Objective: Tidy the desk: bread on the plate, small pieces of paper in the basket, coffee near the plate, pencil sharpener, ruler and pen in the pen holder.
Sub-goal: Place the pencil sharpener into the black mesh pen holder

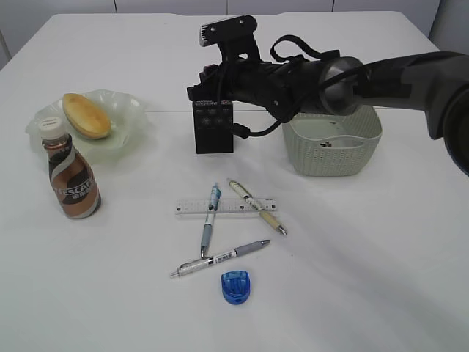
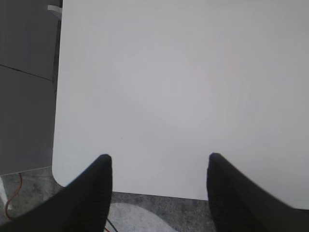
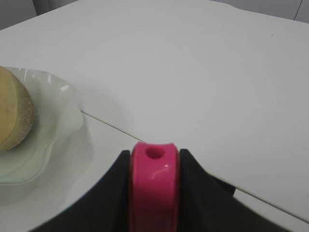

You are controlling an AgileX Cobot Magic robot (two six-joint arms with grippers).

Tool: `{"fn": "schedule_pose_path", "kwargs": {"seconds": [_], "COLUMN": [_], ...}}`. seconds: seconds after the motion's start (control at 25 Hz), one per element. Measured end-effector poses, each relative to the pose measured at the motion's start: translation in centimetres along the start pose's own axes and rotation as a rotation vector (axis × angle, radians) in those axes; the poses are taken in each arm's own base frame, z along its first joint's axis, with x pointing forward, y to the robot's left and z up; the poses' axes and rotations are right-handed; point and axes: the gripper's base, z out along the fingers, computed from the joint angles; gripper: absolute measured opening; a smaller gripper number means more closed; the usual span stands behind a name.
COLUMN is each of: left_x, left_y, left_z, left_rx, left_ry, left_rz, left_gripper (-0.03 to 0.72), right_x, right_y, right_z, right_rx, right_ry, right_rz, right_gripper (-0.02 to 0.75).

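My right gripper point(image 1: 207, 79) reaches across the middle and is shut on a pink pencil sharpener point(image 3: 154, 186), held just above the black pen holder point(image 1: 213, 128). Its jaws point(image 3: 154, 153) clamp the sharpener's sides. A blue pencil sharpener point(image 1: 236, 286) lies at the front. A clear ruler point(image 1: 234, 206) and three pens point(image 1: 220, 258) point(image 1: 209, 220) point(image 1: 258, 207) lie mid-table. The bread point(image 1: 86, 115) sits on the pale green plate point(image 1: 135, 117), which also shows in the right wrist view point(image 3: 58, 125). The coffee bottle point(image 1: 71, 180) stands beside the plate. My left gripper point(image 2: 158, 157) is open and empty over a table corner.
A pale green basket point(image 1: 333, 147) stands right of the pen holder, under my right arm. I cannot make out any paper pieces. The left wrist view shows bare white table point(image 2: 183, 87) with its edge and the floor below.
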Motion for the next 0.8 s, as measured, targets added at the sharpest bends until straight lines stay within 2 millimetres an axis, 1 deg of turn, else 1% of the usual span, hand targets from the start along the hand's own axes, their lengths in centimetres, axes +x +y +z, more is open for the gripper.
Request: {"fn": "schedule_pose_path", "kwargs": {"seconds": [0.12,0.2,0.56,0.68,0.8], "left_x": [0.0,0.0,0.0,0.0,0.0], "left_y": [0.0,0.0,0.0,0.0,0.0], "left_z": [0.0,0.0,0.0,0.0,0.0], "left_rx": [0.000,0.000,-0.001,-0.002,-0.002], "left_ry": [0.000,0.000,0.003,0.005,0.005], "left_rz": [0.000,0.000,0.000,0.000,0.000], "left_gripper": [0.452,0.451,0.449,0.449,0.449], "right_x": [0.0,0.0,0.2,-0.1,-1.0], "right_y": [0.0,0.0,-0.1,-0.2,-0.4], "right_z": [0.0,0.0,0.0,-0.3,-0.9], "right_rx": [0.000,0.000,0.005,0.011,0.023], "right_ry": [0.002,0.003,0.019,0.039,0.064], "right_rz": [0.006,0.011,0.015,0.015,0.020], "right_gripper": [0.247,0.256,0.262,0.262,0.262]}}
